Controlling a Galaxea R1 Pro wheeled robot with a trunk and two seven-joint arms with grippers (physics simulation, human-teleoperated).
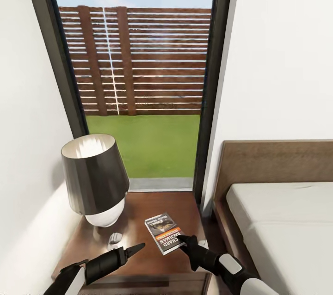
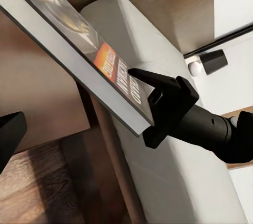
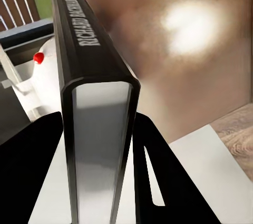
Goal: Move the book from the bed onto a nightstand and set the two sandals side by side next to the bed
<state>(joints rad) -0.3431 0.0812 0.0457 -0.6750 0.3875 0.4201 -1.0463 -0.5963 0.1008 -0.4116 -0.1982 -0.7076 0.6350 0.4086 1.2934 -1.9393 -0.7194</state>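
Holding: right gripper (image 1: 181, 239) clamped on the book (image 1: 164, 232), over the nightstand (image 1: 138, 258)
Handling: thin, light, stiff; edge pinch suits
Left gripper (image 1: 138, 247): empty, spread unclear

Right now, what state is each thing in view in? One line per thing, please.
book: closed, gripped at one edge, held over the nightstand.
right gripper: shut on the book.
left gripper: holds nothing, fingers over the nightstand; open or shut cannot be told.
nightstand: bears a lamp at its left.
lamp: upright, lit.
bed: bare mattress, nothing on the part in view.
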